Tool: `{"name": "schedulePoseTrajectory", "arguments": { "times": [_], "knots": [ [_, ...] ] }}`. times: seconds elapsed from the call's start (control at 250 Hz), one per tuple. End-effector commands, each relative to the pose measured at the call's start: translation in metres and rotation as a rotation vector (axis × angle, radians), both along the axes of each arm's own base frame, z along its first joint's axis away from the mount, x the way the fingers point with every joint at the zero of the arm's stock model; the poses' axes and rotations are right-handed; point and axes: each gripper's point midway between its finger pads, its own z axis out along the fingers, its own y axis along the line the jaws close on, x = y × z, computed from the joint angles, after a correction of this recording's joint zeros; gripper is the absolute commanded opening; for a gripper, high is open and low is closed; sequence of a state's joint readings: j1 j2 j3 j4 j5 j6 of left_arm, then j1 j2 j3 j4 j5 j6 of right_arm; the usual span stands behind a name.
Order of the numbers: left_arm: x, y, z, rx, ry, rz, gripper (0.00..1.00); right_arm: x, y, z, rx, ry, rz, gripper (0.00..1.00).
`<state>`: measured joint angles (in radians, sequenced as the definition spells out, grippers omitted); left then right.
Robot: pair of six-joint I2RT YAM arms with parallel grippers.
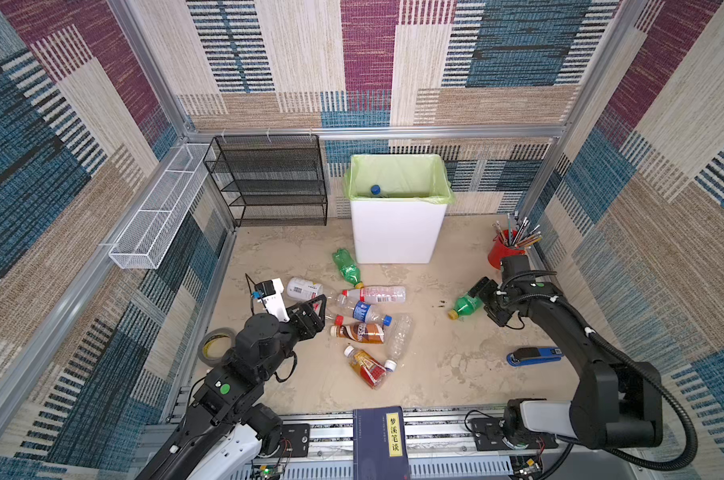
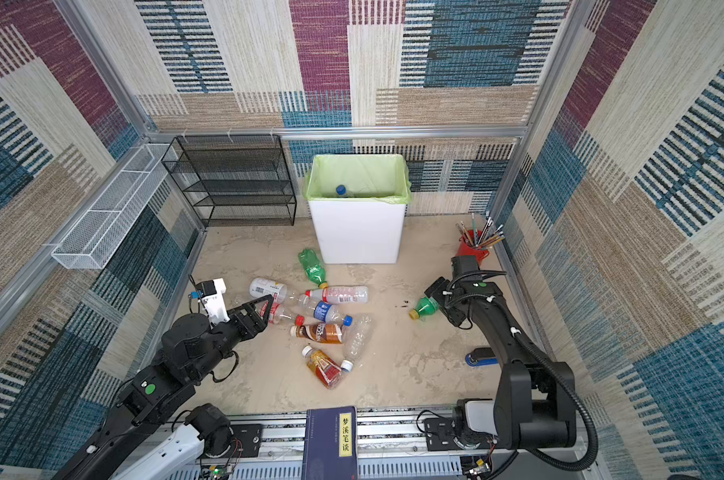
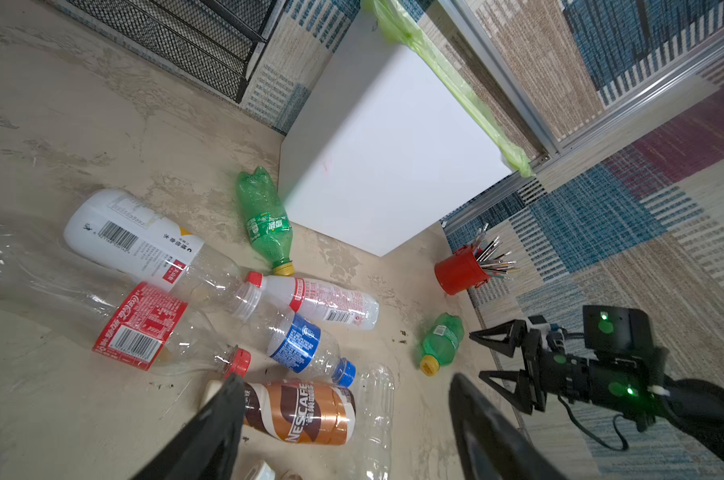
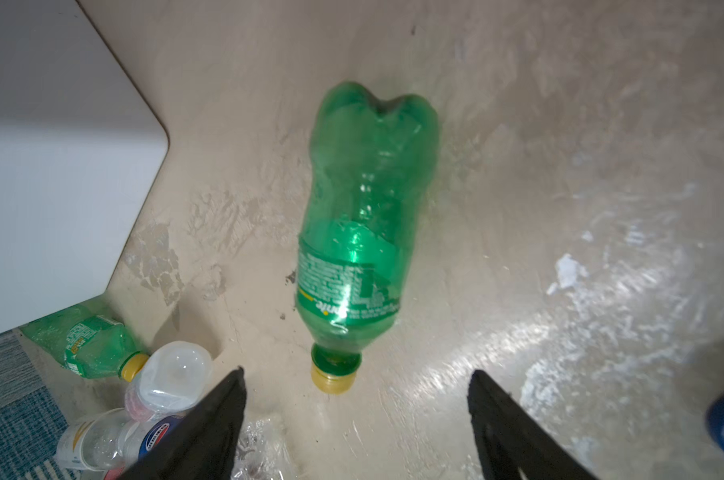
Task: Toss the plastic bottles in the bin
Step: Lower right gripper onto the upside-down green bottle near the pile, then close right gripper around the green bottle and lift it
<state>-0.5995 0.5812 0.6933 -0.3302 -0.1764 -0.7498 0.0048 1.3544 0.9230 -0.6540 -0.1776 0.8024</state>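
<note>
Top views: right pincer (image 1: 485, 302) spread beside the lone green bottle (image 1: 467, 306), lying on the surface (image 1: 455, 374) well apart from the bin (image 1: 397, 232); a blue-capped bottle (image 1: 375, 190) already inside. Left wrist: left pincer (image 3: 344, 377) spread over the Nescafe bottle (image 3: 302, 411), gripping nothing. Right wrist only shows fingertips (image 4: 227, 399) level w/ the cap (image 4: 335, 380), body not yet straddled. Best: go fwd, close mid-body, gently: thin plastic could slip.
</note>
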Motion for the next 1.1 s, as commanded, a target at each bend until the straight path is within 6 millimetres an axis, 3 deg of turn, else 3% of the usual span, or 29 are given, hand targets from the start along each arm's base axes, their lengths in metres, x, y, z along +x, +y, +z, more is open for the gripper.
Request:
{"name": "schedulePoseTrajectory", "arguments": {
  "times": [0.0,0.176,0.592,0.908,1.096],
  "knots": [
    [0.003,-0.008,0.016,0.029,-0.057,-0.047,0.79,0.026,0.005,0.006,0.030,-0.062,0.035,0.85],
    [0.006,-0.007,0.015,0.015,-0.062,-0.029,0.79,0.036,-0.003,-0.013,0.017,-0.010,0.034,0.85],
    [0.005,-0.001,0.010,0.022,-0.055,-0.008,0.79,0.031,-0.008,-0.042,0.017,0.042,0.037,0.83],
    [0.000,0.004,0.008,0.027,-0.040,0.001,0.79,0.032,-0.009,-0.058,0.014,0.060,0.044,0.76],
    [-0.003,0.009,0.008,0.032,-0.040,0.012,0.79,0.034,-0.013,-0.059,-0.012,0.056,0.054,0.65]
  ]
}}
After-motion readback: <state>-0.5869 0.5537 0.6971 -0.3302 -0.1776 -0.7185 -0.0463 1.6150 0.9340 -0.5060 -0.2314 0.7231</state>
